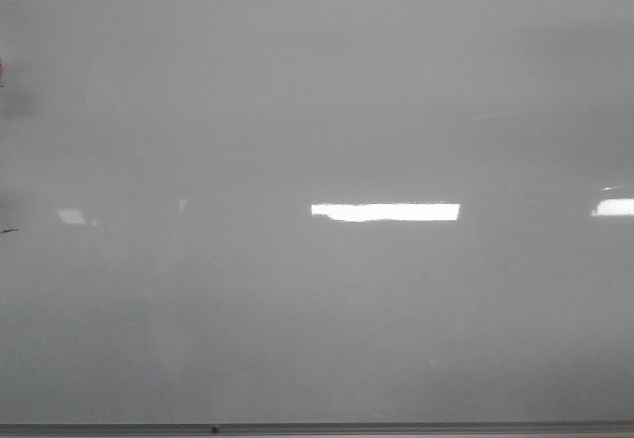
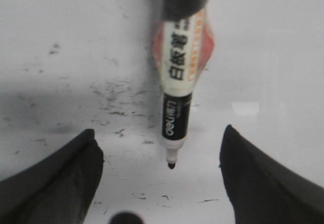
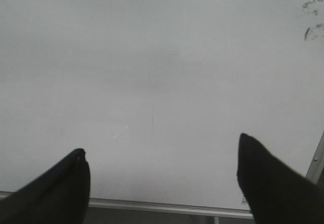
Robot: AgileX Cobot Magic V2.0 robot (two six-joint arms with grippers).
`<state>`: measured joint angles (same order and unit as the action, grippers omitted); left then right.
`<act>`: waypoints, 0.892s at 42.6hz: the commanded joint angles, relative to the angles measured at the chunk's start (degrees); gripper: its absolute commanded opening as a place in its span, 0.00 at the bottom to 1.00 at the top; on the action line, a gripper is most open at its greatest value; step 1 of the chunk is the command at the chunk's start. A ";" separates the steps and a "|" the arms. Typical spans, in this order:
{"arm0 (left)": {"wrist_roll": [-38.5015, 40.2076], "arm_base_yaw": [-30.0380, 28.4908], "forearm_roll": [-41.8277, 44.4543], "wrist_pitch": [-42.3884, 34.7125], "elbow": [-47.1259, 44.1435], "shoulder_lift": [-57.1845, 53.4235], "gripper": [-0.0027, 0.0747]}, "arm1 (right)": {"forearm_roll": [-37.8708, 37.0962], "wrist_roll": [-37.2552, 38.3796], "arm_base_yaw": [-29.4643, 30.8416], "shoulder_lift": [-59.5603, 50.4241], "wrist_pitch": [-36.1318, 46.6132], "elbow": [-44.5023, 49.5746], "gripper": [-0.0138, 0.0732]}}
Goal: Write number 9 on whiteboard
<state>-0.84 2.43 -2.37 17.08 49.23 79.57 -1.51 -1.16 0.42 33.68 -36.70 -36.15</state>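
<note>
The whiteboard (image 1: 297, 111) fills the front view, glossy grey-white, and no number 9 shows on it in any view. A black-and-white marker (image 2: 177, 97) with an orange label lies on the board (image 2: 61, 21), uncapped, its black tip (image 2: 171, 165) pointing back between my left fingers. My left gripper (image 2: 158, 131) is open, its jaws wide apart on either side of the tip and touching nothing. My right gripper (image 3: 161, 143) is open too, hovering over bare board (image 3: 152, 57) near the frame. Neither gripper appears in the front view.
The grey metal frame edge (image 1: 396, 427) runs along the near side of the board, and shows again as a frame strip (image 3: 152, 205) under my right fingers. Old ink smudges (image 2: 114, 100) lie beside the marker. A bright glare patch (image 1: 386, 212) sits mid-board.
</note>
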 commanded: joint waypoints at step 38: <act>-0.16 0.49 -0.40 -10.56 1.89 1.99 0.11 | -0.33 -0.56 -0.05 0.46 3.26 -1.91 0.86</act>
<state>-1.24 2.66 -2.37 9.15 49.23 83.69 -1.51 -1.29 0.42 33.68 -37.05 -36.15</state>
